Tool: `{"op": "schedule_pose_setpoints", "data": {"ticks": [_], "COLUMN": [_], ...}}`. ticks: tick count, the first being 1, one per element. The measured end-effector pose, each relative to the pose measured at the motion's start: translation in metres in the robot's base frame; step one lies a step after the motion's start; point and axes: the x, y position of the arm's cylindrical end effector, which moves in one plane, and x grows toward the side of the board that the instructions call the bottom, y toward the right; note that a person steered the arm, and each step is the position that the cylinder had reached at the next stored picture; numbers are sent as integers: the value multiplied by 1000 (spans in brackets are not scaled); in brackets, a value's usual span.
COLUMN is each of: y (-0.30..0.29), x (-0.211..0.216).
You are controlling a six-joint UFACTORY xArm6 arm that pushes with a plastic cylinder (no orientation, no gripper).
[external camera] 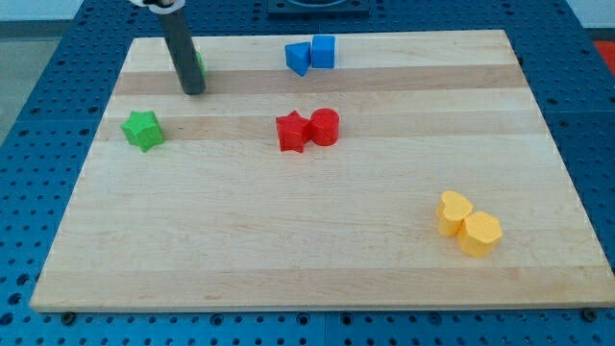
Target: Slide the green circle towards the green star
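The green star (142, 129) lies near the board's left edge. The green circle (199, 66) is almost wholly hidden behind my rod near the view's top left; only a thin green sliver shows at the rod's right side. My tip (193, 90) rests on the board just below the green circle, up and to the right of the green star.
A blue triangle-like block (298, 58) and a blue cube (324, 51) touch at the view's top centre. A red star (291, 131) and a red cylinder (325, 126) touch mid-board. Two yellow blocks (468, 224) touch at the lower right. The wooden board (307, 259) lies on a blue perforated table.
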Motion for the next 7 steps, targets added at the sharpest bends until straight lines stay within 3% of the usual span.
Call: {"op": "schedule_pose_setpoints", "data": {"ticks": [2, 4, 7], "y": [31, 12, -7], "x": [-33, -72, -63]}}
